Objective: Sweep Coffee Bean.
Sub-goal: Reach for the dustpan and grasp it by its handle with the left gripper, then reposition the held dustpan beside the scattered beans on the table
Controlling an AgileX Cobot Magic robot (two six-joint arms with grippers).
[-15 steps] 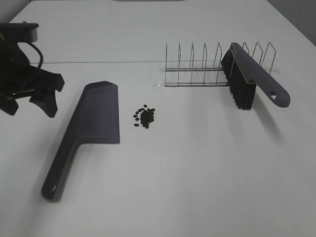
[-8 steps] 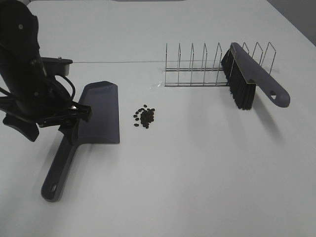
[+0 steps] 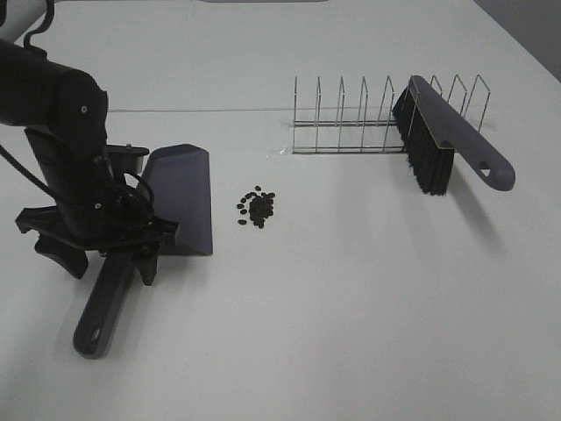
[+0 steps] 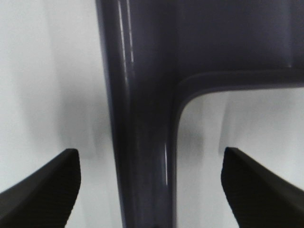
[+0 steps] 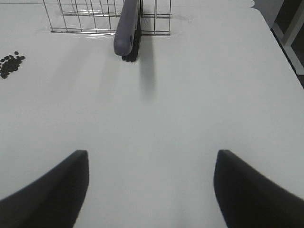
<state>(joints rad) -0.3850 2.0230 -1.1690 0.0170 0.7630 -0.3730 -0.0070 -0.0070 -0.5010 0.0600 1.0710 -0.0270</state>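
Note:
A small cluster of dark coffee beans [image 3: 256, 208] lies on the white table, just right of the dark grey dustpan [image 3: 180, 197]; the beans also show in the right wrist view [image 5: 10, 64]. My left gripper [image 3: 103, 259] is open and low over the dustpan's handle [image 3: 98, 311], one finger on each side; in the left wrist view [image 4: 152, 190] the handle [image 4: 142, 118] runs between the fingers. The brush [image 3: 438, 132] with black bristles leans in the wire rack [image 3: 351, 114]. My right gripper [image 5: 152, 190] is open and empty above bare table, out of the exterior view.
The wire rack [image 5: 85, 19] stands at the back right with the brush [image 5: 127, 28] at its right end. The white table [image 3: 351, 307] spreads in front of rack and beans. The table's right edge [image 5: 285, 52] is near the right gripper.
My left arm has swung in from the far left and come down over the dustpan's handle, fingers now straddling it. Dustpan, beans and brush have not moved.

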